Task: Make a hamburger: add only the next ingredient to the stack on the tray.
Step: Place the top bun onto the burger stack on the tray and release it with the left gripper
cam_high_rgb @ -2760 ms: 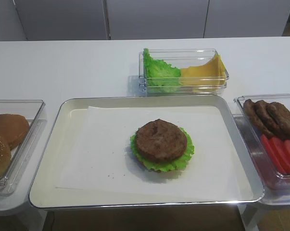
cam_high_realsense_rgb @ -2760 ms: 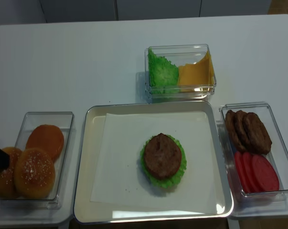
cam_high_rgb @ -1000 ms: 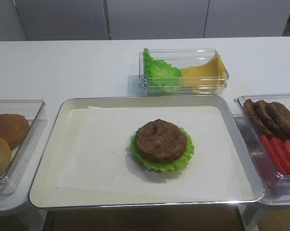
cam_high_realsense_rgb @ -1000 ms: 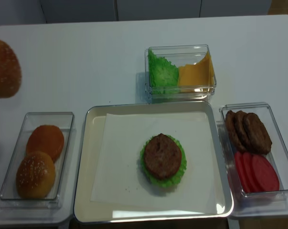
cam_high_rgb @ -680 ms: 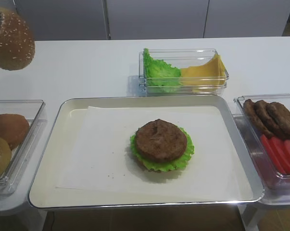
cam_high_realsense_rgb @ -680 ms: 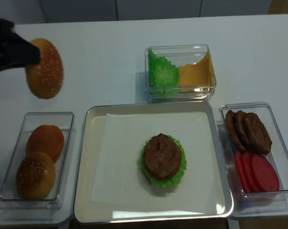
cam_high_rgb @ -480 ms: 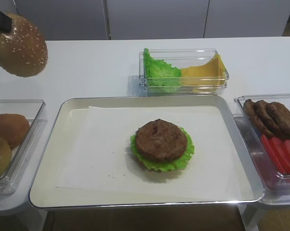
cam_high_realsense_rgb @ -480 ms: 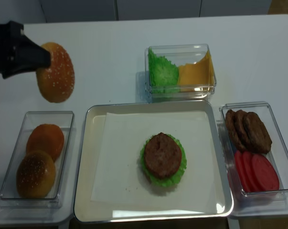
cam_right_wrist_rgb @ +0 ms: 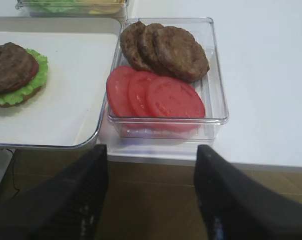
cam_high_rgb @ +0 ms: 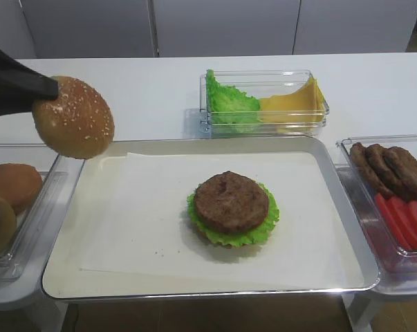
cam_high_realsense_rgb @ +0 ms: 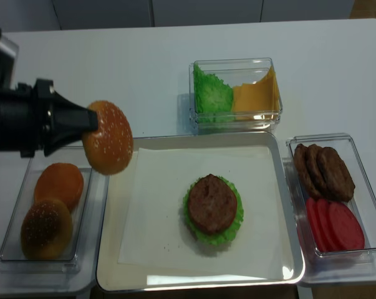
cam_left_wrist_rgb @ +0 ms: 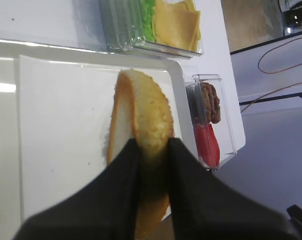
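A: Starting nearest. The right gripper (cam_right_wrist_rgb: 149, 200), two dark fingers standing wide with nothing between them, is idling just past the table edge, in front of the clear plastic box (cam_right_wrist_rgb: 214, 75) of red tomato slices (cam_right_wrist_rgb: 156, 95) and loose dark patties (cam_right_wrist_rgb: 166, 47).

B: The large shiny metal tray (cam_high_rgb: 332, 173), cream inside, lined with white paper?

A: It is carrying the stack (cam_high_rgb: 232, 206): a rough brown meat patty with ruffled green lettuce frilling out all round, sitting right of the tray's centre.

B: And the task piece?

A: The domed golden-brown sesame bun top (cam_high_realsense_rgb: 108, 146) is hanging in the air over the tray's left rim, well apart from the stack. The left gripper (cam_left_wrist_rgb: 152, 150) is pinching it narrowly across its thickness, edge-on, pale cut face to one side. I judge that grip is sparing the dome, but the bun needs levelling before release.

B: Farther out?

A: Left, a clear box (cam_high_realsense_rgb: 81, 152) is holding a smooth seedless bun (cam_high_realsense_rgb: 58, 185) and another seeded one (cam_high_realsense_rgb: 46, 228). Farthest, a clear box (cam_high_rgb: 263, 100) is keeping crinkled lettuce and flat yellow cheese.
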Tool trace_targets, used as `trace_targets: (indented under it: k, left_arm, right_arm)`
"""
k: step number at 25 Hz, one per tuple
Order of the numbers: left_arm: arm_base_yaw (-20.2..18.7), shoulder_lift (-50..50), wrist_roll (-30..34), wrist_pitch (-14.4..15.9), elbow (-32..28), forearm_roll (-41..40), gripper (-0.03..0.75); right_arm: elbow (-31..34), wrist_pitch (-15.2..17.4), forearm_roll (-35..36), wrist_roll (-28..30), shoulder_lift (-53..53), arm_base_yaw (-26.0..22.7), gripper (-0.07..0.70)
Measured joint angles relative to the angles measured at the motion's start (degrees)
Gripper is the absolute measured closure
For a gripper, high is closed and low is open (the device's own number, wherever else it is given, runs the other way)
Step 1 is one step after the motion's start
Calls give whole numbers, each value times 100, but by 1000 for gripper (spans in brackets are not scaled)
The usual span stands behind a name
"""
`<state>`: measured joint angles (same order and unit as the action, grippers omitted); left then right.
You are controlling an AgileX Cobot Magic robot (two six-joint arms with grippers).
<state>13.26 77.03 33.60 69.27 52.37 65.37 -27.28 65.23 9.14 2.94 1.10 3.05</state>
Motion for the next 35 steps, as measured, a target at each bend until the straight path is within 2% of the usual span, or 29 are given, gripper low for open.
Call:
trace_targets:
  k: [5,13,15,18,21,26,31,35]
  left_arm:
    - [0,0,218,-39,-299,92,602]
    - [-85,0,264,-72,-315,103,612]
    - [-284,0,248,-93,-315,30,613]
    - [-814,0,158,-122,-315,-74,614]
    - [-1240,0,148,-367,-324,146,614]
    - [-1610,0,123,-768,-324,446,617]
    - [-1842,0,-11,-906,-324,509,617]
    - [-2182,246,-33,-979,-324,860,617]
  right_arm:
    - [0,0,0,0,0,0,200]
    - [0,0,0,0,0,0,200]
    - [0,0,0,0,0,0,200]
    - [0,0,0,0,0,0,200]
    - [0,0,0,-10,0,0,200]
    - [0,0,0,-22,0,0,200]
    - [0,0,0,-22,0,0,200]
    - [0,0,0,-22,0,0,200]
